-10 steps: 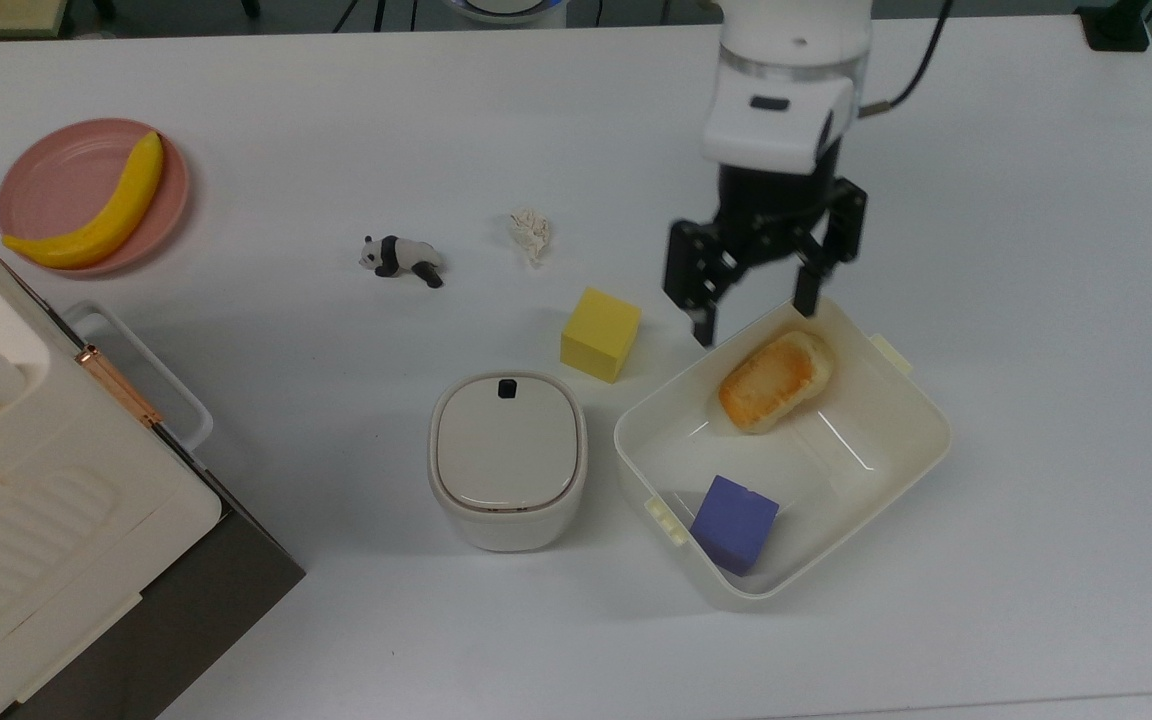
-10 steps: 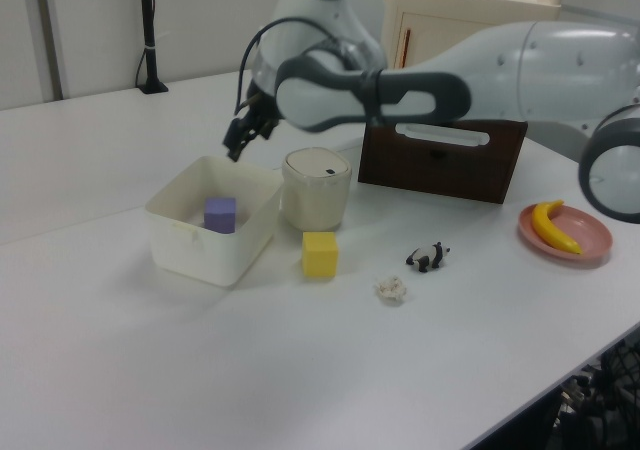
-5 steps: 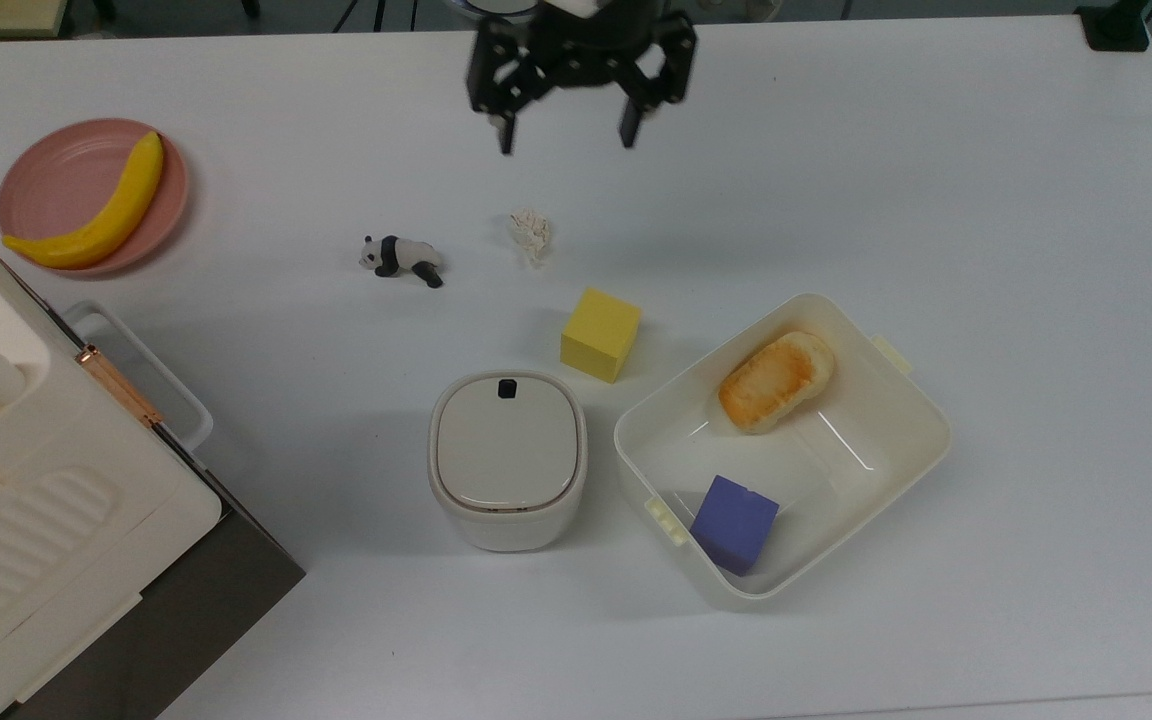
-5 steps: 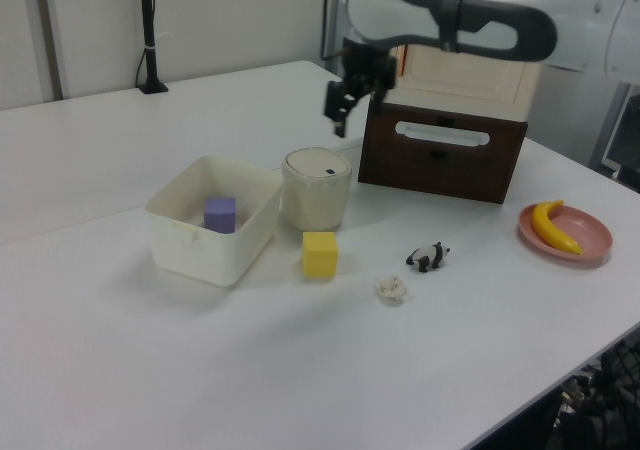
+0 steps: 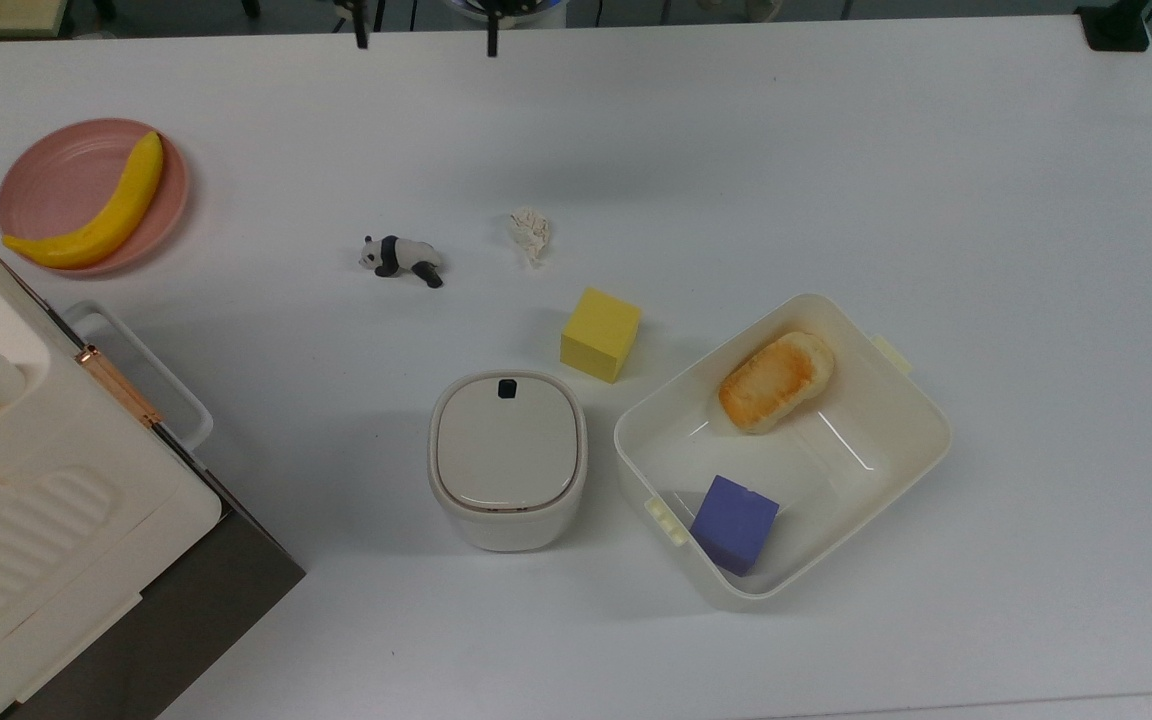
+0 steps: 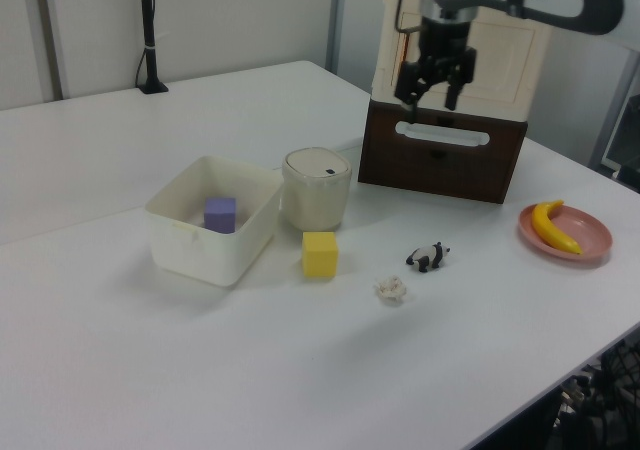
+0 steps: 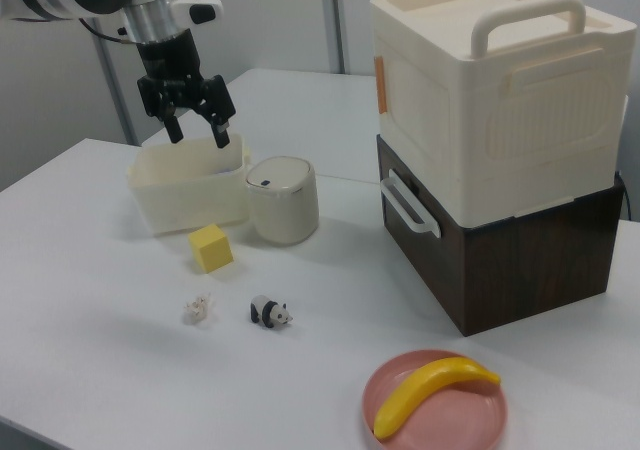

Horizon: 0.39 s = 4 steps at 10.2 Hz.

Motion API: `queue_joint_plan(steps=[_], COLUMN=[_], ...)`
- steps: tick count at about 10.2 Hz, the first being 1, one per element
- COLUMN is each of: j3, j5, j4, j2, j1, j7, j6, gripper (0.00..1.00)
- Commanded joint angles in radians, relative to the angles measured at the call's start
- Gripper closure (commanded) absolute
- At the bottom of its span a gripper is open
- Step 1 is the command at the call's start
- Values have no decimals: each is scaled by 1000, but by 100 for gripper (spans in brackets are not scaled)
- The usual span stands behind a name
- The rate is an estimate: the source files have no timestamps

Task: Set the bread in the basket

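Fingers spread wide and empty, the gripper [image 6: 433,87] hangs high above the table [image 5: 936,150], well apart from the basket [image 5: 911,470]; a second ago it hovered just over the basket's rim, so it has pulled up and away. From the top view's left: a banana [image 5: 96,210] on its pink plate [image 5: 46,165], a toy panda [image 5: 401,258], the yellow cube [image 5: 600,334], then the basket; inside lies the bread [image 5: 774,380], golden underside up, beside a purple cube [image 5: 734,523]. By my judgement the task is done.
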Motion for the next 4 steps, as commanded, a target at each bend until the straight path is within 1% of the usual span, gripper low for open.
queue_joint_plan(steps=[1, 4], j3=[0, 1], j5=[22, 21], j4=[-85, -79], j2=[-45, -35], j1=[-1, -1], j7=[10, 10], j6=[-10, -19], gripper=[0, 0])
